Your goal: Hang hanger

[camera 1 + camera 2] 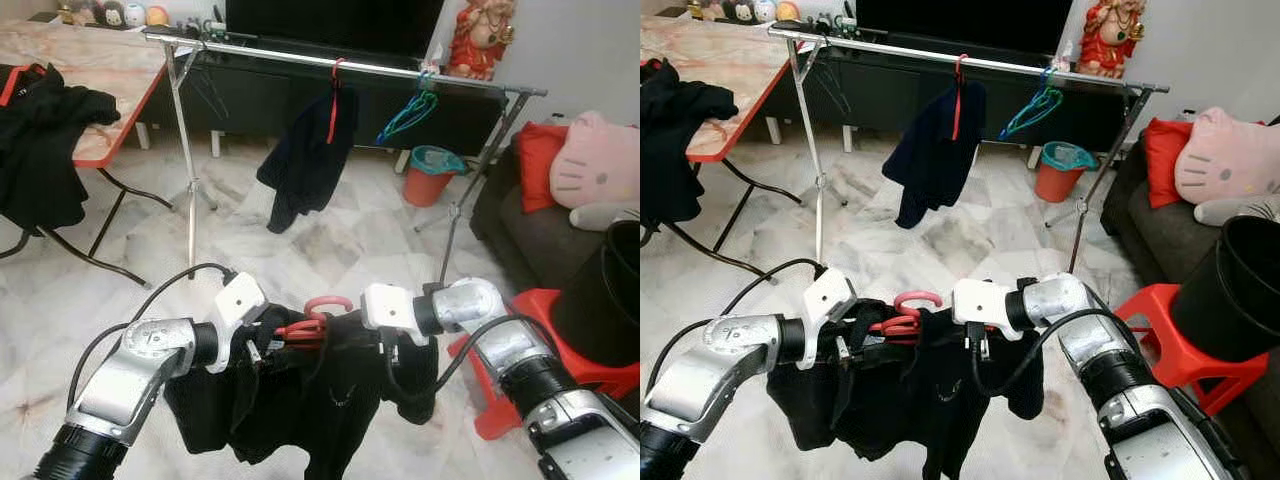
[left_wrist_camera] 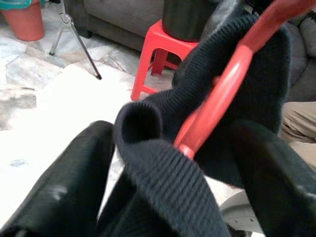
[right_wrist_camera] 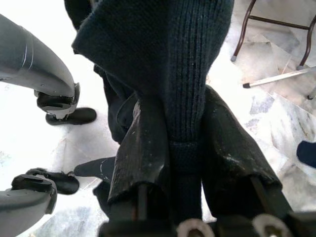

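Holding a garment still with a hanger at its neck, both arms raised in front of the body. Red hanger [image 1: 318, 318] sits between the two hands with a black garment [image 1: 330, 410] draped over it, hook sticking up between the wrists. Left hand [image 1: 262, 345] is open around the hanger end and the bunched cloth; left wrist view shows the red bar running between its fingers [image 2: 64, 182] through the knit. Right hand [image 1: 402, 352] is pressed together on a fold of the same garment at the other end; right wrist view shows the fingers [image 3: 143, 148] clamped either side of the fabric. Drying rack rail [image 1: 400, 72] is well ahead across the marble floor [image 1: 330, 240], already carrying a dark shirt on a red hanger [image 1: 310, 160] and a bunch of teal hangers [image 1: 408, 115]. A tabletop [image 1: 100, 70] with dark clothes stands to the left, a red stool [image 1: 560, 340] and a black bin [image 1: 610, 290] to the right. My read: garment held still, hanging not started. Next needs walking up to the rail, lifting the hook above it, and dropping it on a free stretch between the shirt and the left post; watch the sleeves dragging and the hook twisting as it goes over
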Robot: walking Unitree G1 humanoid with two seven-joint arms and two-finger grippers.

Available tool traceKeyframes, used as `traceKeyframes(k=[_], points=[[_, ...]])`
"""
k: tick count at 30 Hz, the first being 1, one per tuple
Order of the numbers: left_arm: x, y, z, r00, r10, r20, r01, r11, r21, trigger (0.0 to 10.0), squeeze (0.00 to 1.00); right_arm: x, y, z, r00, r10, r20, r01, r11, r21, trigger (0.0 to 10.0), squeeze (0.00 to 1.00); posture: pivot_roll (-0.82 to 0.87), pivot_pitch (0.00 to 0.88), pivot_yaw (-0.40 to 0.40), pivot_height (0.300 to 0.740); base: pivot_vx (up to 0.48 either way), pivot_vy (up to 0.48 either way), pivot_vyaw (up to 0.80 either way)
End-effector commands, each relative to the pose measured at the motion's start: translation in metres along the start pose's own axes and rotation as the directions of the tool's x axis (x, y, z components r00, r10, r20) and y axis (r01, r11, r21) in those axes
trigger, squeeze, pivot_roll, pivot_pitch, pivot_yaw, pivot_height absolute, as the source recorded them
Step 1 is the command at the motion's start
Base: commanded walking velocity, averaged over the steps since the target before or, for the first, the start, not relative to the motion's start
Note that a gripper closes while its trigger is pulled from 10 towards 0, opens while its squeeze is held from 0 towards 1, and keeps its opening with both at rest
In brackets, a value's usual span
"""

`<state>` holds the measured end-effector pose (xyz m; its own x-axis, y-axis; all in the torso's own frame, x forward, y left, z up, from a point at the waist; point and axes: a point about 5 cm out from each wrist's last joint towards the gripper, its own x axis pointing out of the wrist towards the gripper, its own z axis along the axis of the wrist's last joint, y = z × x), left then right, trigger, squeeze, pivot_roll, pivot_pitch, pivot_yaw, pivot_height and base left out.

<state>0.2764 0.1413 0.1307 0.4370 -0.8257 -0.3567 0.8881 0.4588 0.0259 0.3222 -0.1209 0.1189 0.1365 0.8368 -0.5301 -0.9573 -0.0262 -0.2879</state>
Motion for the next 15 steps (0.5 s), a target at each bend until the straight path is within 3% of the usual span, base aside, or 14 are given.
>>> traceKeyframes(k=[1, 15], points=[[0.0029, 0.0026, 0.0071, 1.0, 0.008, 0.004, -0.008, 0.999, 0.045, 0.0, 0.0, -0.0023, -0.0022, 0.007, 1.0, -0.003, 0.028, 0.004, 1.0, -0.028, 0.0, 0.0, 0.05, 0.0, -0.186, 0.74, 0.0, 0.0, 0.0], [0.0018, -0.0039, 0.0045, 0.998, -0.057, -0.009, 0.057, 0.998, 0.029, 0.0, 0.0, -0.0025, -0.0009, 0.0041, 1.0, -0.005, 0.013, 0.005, 1.0, -0.025, 0.0, 0.0, 0.05, 0.0, -0.188, 0.74, 0.0, 0.0, 0.0]])
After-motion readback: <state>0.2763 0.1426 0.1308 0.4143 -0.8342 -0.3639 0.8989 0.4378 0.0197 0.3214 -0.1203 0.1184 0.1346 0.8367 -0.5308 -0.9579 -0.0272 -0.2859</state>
